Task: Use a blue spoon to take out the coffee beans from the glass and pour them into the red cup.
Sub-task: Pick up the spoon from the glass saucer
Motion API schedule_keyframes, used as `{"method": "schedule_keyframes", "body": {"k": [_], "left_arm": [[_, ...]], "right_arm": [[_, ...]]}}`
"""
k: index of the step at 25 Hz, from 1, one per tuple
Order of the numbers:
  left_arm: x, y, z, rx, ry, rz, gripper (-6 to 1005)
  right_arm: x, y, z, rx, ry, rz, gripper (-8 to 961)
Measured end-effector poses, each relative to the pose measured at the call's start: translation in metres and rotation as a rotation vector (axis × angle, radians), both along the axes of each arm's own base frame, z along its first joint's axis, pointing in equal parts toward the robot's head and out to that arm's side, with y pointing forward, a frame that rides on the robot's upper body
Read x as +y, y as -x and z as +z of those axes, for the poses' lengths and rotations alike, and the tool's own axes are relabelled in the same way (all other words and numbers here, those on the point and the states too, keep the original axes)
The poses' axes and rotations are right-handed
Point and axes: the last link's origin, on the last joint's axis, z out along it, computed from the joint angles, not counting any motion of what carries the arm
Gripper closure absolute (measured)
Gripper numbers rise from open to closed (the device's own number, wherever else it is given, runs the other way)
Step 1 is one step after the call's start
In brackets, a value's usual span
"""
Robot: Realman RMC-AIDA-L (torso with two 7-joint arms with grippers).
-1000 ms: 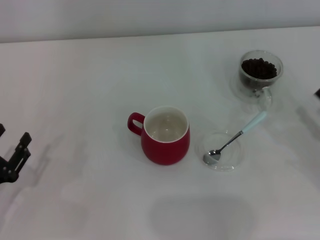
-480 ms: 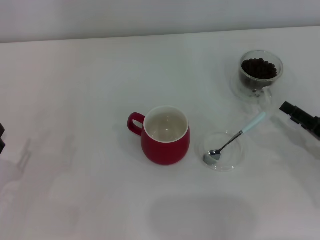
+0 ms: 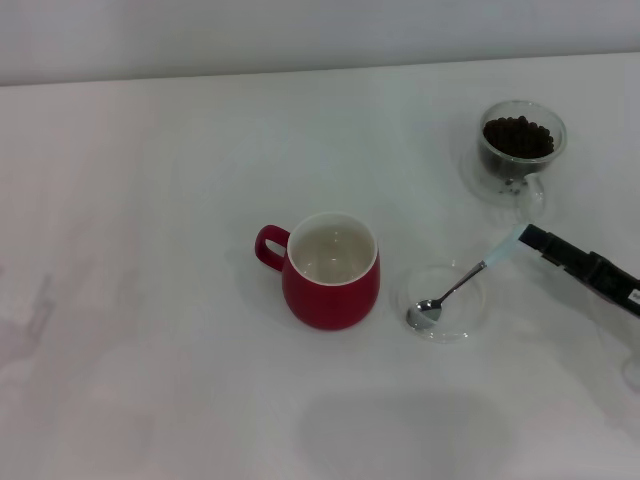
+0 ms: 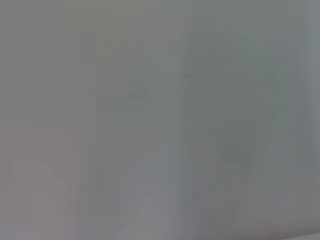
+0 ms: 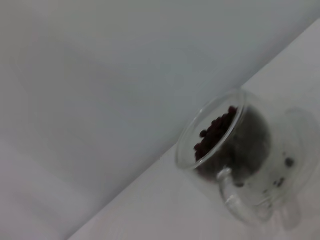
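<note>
Right gripper (image 3: 530,238) at pale-handled blue spoon (image 3: 470,277); jaws' state unclear.

Clear glass saucer (image 3: 462,318) on white table (image 3: 180,200)

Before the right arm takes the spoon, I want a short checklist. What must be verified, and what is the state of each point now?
1. blue spoon free to take: ok, bowl in the clear saucer, handle pointing up and out over its rim.
2. right gripper at the handle end: ok, very close; contact cannot tell.
3. Finger opening: cannot tell.
4. coffee beans in the glass: ok, glass upright.
5. red cup upright and ready, no beans inside: ok.
6. Left gripper out of the way: ok, not in view.
</note>
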Motion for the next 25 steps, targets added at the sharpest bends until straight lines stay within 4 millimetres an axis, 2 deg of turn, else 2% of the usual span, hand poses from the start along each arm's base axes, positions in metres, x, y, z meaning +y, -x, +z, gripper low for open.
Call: {"method": "schedule_keyframes", "body": {"k": [15,25], "left_arm": [[0.003,-0.004,0.000,-0.012,-0.007,-0.013,391],[0.002,-0.001,0.001,-0.010,-0.017,0.000,391]], "right_arm": [[0.021,0.014,-0.017,-0.033,0.066,0.040,96],[0.022,0.015,-0.019,-0.041,0.079,0.046,150]]}}
